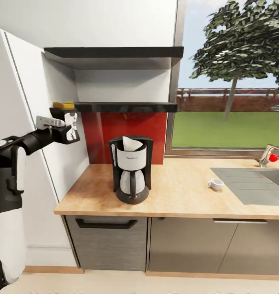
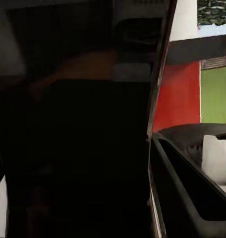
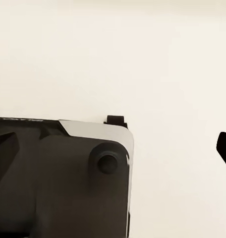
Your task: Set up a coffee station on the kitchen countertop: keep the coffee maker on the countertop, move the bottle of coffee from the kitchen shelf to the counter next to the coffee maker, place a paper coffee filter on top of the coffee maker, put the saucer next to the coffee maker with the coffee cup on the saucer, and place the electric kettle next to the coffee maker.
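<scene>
Our left hand (image 1: 68, 122) grips the coffee bottle (image 1: 72, 127) beside the shelf (image 1: 127, 107); it may clip the wall panel (image 1: 54, 134).

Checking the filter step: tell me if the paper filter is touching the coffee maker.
Touching. The head view shows the white paper filter sitting in the open top of the coffee maker, its lower part sunk inside the rim with no gap.

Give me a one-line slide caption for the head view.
Left gripper raised beside the shelf; coffee maker with paper filter and cup on countertop.

Sink (image 1: 253, 183), faucet (image 1: 268, 155), window (image 1: 233, 77), drawer (image 1: 107, 241).
</scene>
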{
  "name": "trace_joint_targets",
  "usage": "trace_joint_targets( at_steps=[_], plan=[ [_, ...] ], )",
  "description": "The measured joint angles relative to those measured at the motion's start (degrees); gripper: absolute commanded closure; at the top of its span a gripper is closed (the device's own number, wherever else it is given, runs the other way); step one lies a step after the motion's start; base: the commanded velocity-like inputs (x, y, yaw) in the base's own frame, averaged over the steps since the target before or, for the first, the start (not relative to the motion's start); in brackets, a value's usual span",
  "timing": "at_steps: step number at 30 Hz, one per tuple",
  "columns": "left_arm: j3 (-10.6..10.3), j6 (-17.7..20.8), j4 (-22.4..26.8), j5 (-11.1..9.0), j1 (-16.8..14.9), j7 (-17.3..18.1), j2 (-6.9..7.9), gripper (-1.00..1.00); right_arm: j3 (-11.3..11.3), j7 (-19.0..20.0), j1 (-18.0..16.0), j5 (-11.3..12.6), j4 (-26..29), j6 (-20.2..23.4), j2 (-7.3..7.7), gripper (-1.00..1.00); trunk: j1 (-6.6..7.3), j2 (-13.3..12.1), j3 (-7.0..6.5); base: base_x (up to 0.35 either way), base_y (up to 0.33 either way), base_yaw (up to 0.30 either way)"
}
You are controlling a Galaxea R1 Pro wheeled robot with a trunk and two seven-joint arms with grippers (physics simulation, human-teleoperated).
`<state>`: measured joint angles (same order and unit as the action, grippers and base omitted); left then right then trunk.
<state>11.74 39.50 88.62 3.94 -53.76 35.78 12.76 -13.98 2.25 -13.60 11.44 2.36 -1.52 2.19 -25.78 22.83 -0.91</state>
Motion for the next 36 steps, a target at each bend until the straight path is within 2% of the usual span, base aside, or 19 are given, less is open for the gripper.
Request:
trace_joint_targets(
  at_steps=[1, 3, 6, 10, 12, 13, 15, 17, 18, 19, 20, 22, 23, 25, 27, 30, 32, 36],
  plan=[
    [0.2, -0.2, 0.0, -0.4, 1.7, 0.2, 0.0, 1.0, 0.0, 0.0, 0.0, 0.0, 0.0, -0.2, 0.0, -1.0, 0.03, 0.1, 0.01, 0.0, 0.0, 0.0],
    [2.0, -6.1, -0.3, 0.3, 7.8, 0.1, -0.31, 1.0, 0.0, 0.0, 0.0, 0.0, 0.0, -0.5, -0.01, -1.0, 0.01, 0.0, 0.01, 0.0, 0.0, 0.0],
    [2.4, -8.2, -0.5, 0.0, 10.6, -0.7, -0.67, 1.0, 0.0, 0.0, 0.0, 0.0, 0.0, -0.5, 0.03, -1.0, 0.01, 0.0, 0.0, 0.0, 0.0, 0.0],
    [1.8, -9.1, -0.6, -0.2, 13.6, -5.3, -1.06, 1.0, -0.1, 0.0, 0.0, 0.0, -0.1, -0.5, 0.07, -1.0, 0.01, 0.0, -0.01, 0.0, 0.0, 0.0],
    [0.5, -9.9, -1.0, -0.2, 15.1, -9.4, -1.72, 1.0, -0.1, 0.0, 0.0, 0.0, -0.3, -0.5, 0.08, -1.0, 0.01, 0.0, 0.0, 0.0, 0.0, 0.0],
    [0.2, -10.3, -1.2, -0.4, 15.3, -10.4, -1.99, 1.0, -0.1, -0.1, 0.0, -0.1, -0.4, -0.5, 0.08, -1.0, 0.01, 0.0, -0.01, 0.0, 0.0, 0.0],
    [-0.8, -12.9, -2.7, -0.4, 15.9, -15.7, -4.05, 1.0, -0.1, -0.1, 0.0, -0.2, -0.5, -0.5, 0.16, -1.0, 0.01, 0.0, -0.01, 0.0, 0.0, 0.0],
    [-1.6, -14.6, -4.2, -0.5, 16.0, -18.9, -5.54, 1.0, -0.1, -0.2, 0.0, -0.3, -0.6, -0.5, 0.27, -1.0, 0.01, 0.0, -0.01, 0.0, 0.0, 0.0],
    [-3.0, -16.1, -6.1, -0.6, 16.1, -21.7, -6.67, 1.0, -0.1, -0.2, 0.0, -0.4, -0.6, -0.4, 0.35, -1.0, 0.01, 0.0, 0.0, 0.0, 0.0, 0.0],
    [-3.6, -16.7, -6.9, -0.5, 16.1, -22.6, -6.98, 1.0, -0.1, -0.2, 0.0, -0.4, -0.6, -0.4, 0.38, -1.0, 0.01, 0.0, -0.01, 0.0, 0.0, 0.0],
    [-5.3, -18.3, -9.2, -0.6, 16.2, -24.6, -7.54, 1.0, -0.1, -0.2, 0.0, -0.4, -0.7, -0.4, 0.45, -1.0, 0.02, 0.0, 0.0, 0.0, 0.0, 0.0],
    [-7.9, -20.9, -12.7, -0.4, 16.1, -27.5, -7.91, 1.0, -0.1, -0.2, 0.0, -0.5, -0.7, -0.4, 0.49, -1.0, 0.01, 0.0, 0.0, 0.0, 0.0, 0.0],
    [-8.5, -21.6, -13.6, -0.4, 16.1, -28.3, -7.96, 1.0, -0.2, -0.2, 0.0, -0.5, -0.7, -0.4, 0.5, -1.0, 0.01, 0.0, -0.01, 0.0, 0.0, 0.0],
    [-10.3, -24.3, -17.2, -0.5, 16.1, -32.5, -8.13, 1.0, -0.2, -0.2, 0.0, -0.5, -0.7, -0.4, 0.51, -1.0, 0.01, 0.0, -0.01, 0.0, 0.0, 0.0],
    [-11.0, -26.7, -20.8, -0.6, 16.0, -34.8, -8.21, 1.0, -0.2, -0.3, 0.0, -0.5, -0.7, -0.4, 0.52, -1.0, 0.01, 0.0, 0.0, 0.0, 0.0, 0.0],
    [-11.3, -33.2, -28.3, -0.8, 15.8, -35.8, -8.07, 1.0, -0.2, -0.3, 0.0, -0.5, -0.7, -0.4, 0.52, -1.0, 0.01, 0.0, 0.0, 0.0, 0.0, 0.0],
    [-11.2, -35.0, -31.0, -0.9, 15.6, -35.9, -7.81, 1.0, -0.2, -0.3, 0.0, -0.5, -0.7, -0.4, 0.45, -1.0, 0.01, 0.0, 0.0, 0.0, 0.0, 0.0],
    [-11.3, -36.1, -32.6, -1.0, 15.5, -35.8, -7.9, 1.0, -0.2, -0.3, 0.0, -0.5, -0.7, -0.4, 0.36, -1.0, 0.01, 0.0, -0.01, 0.0, 0.0, 0.0]
  ],
)
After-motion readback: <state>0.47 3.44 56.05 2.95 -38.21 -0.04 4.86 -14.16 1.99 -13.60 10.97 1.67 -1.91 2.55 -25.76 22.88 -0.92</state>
